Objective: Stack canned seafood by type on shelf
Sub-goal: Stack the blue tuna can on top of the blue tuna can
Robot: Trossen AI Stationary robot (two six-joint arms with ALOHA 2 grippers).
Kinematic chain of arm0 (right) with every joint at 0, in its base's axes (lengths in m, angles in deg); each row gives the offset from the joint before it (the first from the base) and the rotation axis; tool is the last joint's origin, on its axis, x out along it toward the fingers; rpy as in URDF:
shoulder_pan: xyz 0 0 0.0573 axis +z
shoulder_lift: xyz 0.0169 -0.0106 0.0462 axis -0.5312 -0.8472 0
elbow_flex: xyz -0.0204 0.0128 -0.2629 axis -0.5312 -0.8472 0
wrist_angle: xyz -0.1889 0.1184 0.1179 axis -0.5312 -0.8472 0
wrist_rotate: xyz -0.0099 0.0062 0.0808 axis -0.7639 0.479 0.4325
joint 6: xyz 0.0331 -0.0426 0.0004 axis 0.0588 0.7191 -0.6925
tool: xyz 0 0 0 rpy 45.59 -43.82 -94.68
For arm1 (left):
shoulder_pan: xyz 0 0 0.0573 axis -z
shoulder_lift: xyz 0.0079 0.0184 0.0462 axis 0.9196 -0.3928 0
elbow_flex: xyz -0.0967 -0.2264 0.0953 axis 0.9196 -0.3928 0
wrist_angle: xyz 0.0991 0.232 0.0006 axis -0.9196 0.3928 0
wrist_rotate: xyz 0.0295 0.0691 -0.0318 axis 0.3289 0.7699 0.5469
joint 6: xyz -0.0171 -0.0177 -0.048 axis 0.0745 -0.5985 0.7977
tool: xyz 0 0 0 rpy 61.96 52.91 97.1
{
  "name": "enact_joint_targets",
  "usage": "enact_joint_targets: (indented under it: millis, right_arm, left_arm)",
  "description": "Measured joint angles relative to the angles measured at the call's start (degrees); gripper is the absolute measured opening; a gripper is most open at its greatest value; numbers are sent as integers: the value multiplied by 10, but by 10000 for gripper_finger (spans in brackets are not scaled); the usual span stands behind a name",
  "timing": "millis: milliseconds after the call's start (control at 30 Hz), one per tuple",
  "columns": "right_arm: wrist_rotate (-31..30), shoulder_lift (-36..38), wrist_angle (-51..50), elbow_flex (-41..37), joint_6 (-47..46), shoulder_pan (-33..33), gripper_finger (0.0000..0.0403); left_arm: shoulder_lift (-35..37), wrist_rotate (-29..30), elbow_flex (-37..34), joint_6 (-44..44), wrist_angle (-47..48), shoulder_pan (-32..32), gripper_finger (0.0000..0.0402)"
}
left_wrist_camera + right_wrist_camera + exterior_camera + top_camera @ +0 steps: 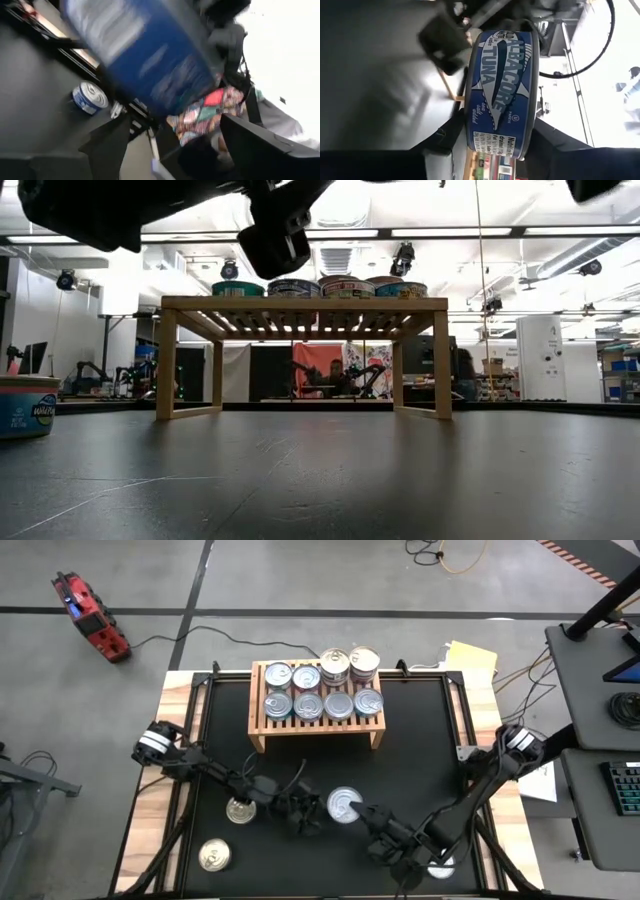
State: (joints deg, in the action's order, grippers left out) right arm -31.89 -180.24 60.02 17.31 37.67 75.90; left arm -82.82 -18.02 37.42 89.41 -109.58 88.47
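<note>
A blue albacore tuna can [345,805] with a silver lid hangs above the mat near the table's front, between my two grippers. My right gripper [362,813] reaches in from the right and is shut on the can [502,85]. My left gripper [308,808] stands open just left of the can, whose blurred side [145,55] lies beyond its spread fingers [110,145]; whether they touch it does not show. The wooden shelf [315,726] at the far middle carries several cans [322,690] in two rows on its slatted top. My right gripper pinches the can between its two fingers, one on the base [468,125] and one on the lid face [536,127], at the rim. The fingers come roughly level from the table's near right. The can is lifted clear, lid up.
Two gold-lidded cans [240,810] [213,856] stand on the mat at the near left. Another can [440,867] sits half under my right arm. A teal-labelled can [25,405] shows at the low view's left. Open mat lies between the shelf and the grippers.
</note>
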Motion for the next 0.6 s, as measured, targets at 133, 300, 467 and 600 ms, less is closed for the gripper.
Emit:
enact_joint_targets:
  millis: [133, 300, 467, 600]
  right_arm:
    - [-6, 12, 2, 16, 1, -3, 141]
    - [2, 29, 1, 37, -7, -15, 131]
    - [51, 54, 1, 53, -38, -49, 131]
    - [118, 67, -11, 73, -67, -90, 132]
  left_arm:
    - [0, -26, 0, -16, 9, -7, 305]
    - [0, -37, 0, -60, 13, -12, 296]
    - [14, -38, -1, -149, 65, -12, 281]
    - [66, -7, -1, -199, 209, -11, 269]
